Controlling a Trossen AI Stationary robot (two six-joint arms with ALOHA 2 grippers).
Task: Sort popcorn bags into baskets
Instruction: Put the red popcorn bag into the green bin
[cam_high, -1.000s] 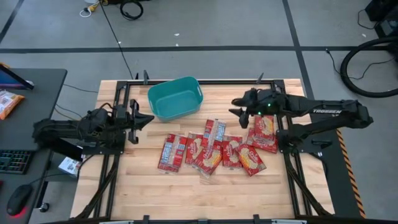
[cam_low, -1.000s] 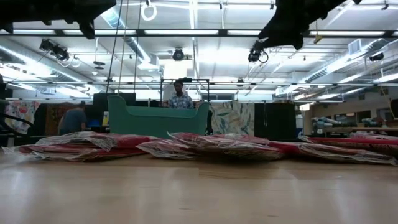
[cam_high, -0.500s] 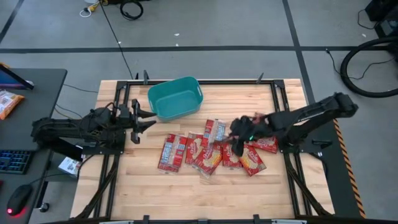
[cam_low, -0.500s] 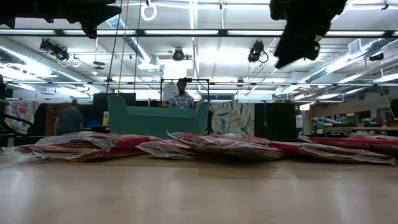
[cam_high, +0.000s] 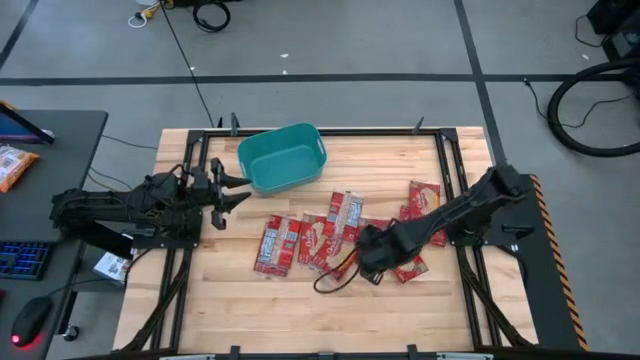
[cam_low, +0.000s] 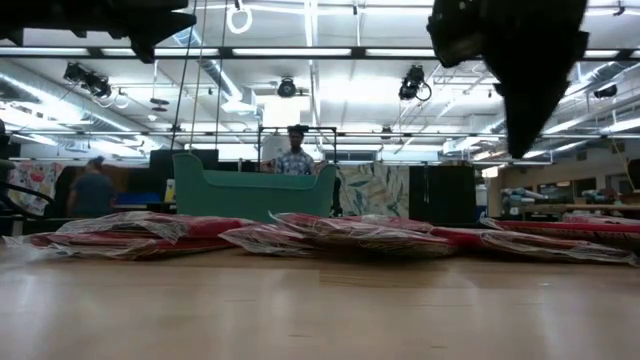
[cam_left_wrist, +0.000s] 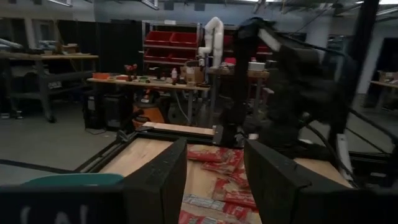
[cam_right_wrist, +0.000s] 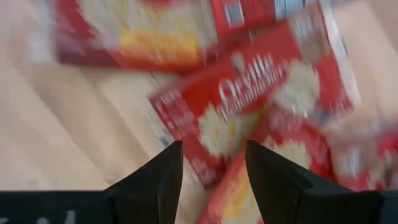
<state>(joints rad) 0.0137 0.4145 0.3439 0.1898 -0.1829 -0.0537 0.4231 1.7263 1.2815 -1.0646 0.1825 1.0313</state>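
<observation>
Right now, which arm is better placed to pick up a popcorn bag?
The right. Its gripper hangs over the pile of bags with fingers open above a bag. The left gripper waits open beside the basket, away from the bags.

A large workshop or robotics lab is shown: long ceiling strip lights (cam_low: 300, 52), red parts bins on shelving (cam_left_wrist: 173, 42), cluttered workbenches (cam_left_wrist: 149, 84), a concrete floor (cam_high: 330, 40) crossed by cables, and a wooden surface (cam_high: 260, 300) framed by black rails.
</observation>
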